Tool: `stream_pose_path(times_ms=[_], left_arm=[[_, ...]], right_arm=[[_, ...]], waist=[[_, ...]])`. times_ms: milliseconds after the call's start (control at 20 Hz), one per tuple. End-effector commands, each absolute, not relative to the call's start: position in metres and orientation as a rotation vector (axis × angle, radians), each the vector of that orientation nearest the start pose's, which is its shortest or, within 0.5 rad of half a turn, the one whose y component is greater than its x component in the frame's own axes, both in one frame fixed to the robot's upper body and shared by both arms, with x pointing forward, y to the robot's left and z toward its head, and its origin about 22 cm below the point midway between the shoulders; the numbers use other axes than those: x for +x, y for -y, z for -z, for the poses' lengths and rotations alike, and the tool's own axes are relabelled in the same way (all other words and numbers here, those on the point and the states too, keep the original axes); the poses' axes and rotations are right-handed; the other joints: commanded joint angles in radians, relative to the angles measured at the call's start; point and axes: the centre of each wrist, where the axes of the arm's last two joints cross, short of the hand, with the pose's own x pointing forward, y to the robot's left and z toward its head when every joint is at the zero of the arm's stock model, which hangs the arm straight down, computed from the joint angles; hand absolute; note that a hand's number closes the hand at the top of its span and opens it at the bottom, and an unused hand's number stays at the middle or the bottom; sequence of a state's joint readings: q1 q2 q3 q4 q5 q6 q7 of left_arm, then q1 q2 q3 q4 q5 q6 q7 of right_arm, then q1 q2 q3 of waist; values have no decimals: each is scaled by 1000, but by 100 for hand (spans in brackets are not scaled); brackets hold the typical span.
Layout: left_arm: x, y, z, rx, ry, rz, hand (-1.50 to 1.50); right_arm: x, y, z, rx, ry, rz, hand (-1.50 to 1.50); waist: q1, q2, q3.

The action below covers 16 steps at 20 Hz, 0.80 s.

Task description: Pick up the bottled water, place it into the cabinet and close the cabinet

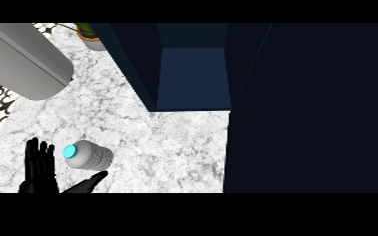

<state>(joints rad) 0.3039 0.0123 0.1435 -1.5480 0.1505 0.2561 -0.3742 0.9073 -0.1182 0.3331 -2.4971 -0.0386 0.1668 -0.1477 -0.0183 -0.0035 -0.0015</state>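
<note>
I have the robot's left hand (40, 172) at the near left corner of the white marble surface (177, 145). Its fingers are straight and spread wide from the thumb and hold nothing. The small ribbed grey-white water bottle with the bright cyan cap (88, 155) sits in the gap between fingers and thumb, just beside both. I cannot tell whether either touches it. I judge the hand is set like this to bracket the bottle before closing round its body. The right hand does not show.

The bottle seems to stand upright on the surface. Its cap faces up towards the camera and sits on the left side of its outline, so the long axis looks close to vertical and much foreshortened. A grasp from the side across that axis would suit it.

The dark navy cabinet (192, 75) is farther off and to the right, well apart from the bottle, with its opening facing the near side. A broad dark panel (303, 110) fills the right, likely its open door. A large grey cylinder (29, 60) and a small potted plant (89, 34) sit at the far left, clear of the path.
</note>
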Motion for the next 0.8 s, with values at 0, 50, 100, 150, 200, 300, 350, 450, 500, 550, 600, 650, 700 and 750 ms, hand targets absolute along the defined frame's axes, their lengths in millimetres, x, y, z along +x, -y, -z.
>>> stream_pose_path(times_ms=[0, 50, 100, 150, 200, 300, 350, 450, 500, 550, 600, 650, 700, 750], left_arm=[[153, -299, 89, 472, 1601, -447, -150], [161, -308, 96, 480, 1592, -458, -150], [147, -309, 103, 495, 1594, -450, -150], [139, -303, 116, 511, 1575, -439, -150], [161, -307, 116, 482, 1584, -467, -150], [156, -297, 128, 440, 1578, -451, -150], [147, -300, 140, 393, 1579, -466, -150], [156, -283, 145, 316, 1594, -451, -150], [159, -308, 142, 273, 1604, -472, -150], [139, -317, 147, 258, 1581, -479, -150], [160, -287, 157, 237, 1599, -446, -150], [161, -288, 158, 218, 1594, -465, -150], [146, -288, 163, 214, 1603, -480, -150], [170, -285, 158, 194, 1616, -485, -150]], right_arm=[[35, 225, -140, 139, 1840, -65, -150], [32, 221, -146, 159, 1839, -65, -150], [33, 235, -142, 155, 1836, -63, -150], [35, 228, -138, 171, 1858, -59, -150], [37, 221, -135, 148, 1839, -71, -150], [30, 223, -144, 148, 1845, -39, -150], [28, 221, -141, 165, 1824, -74, -150], [30, 224, -142, 166, 1831, -65, -150], [30, 225, -136, 157, 1839, -70, -150], [27, 225, -130, 152, 1834, -70, -150], [36, 233, -135, 157, 1856, -56, -150], [26, 225, -142, 152, 1812, -72, -150], [25, 230, -143, 140, 1843, -76, -150], [24, 225, -147, 139, 1836, -61, -150]], waist=[[2, 1, 0], [-3, 1, -1], [3, 2, 0], [3, 1, 0], [2, 2, 0], [0, 2, 0], [-4, 1, -1], [1, 2, 0], [-3, 1, -1], [-1, -1, 0], [4, 5, 0], [-3, 2, -1], [1, 1, 0], [-3, 2, -1]])
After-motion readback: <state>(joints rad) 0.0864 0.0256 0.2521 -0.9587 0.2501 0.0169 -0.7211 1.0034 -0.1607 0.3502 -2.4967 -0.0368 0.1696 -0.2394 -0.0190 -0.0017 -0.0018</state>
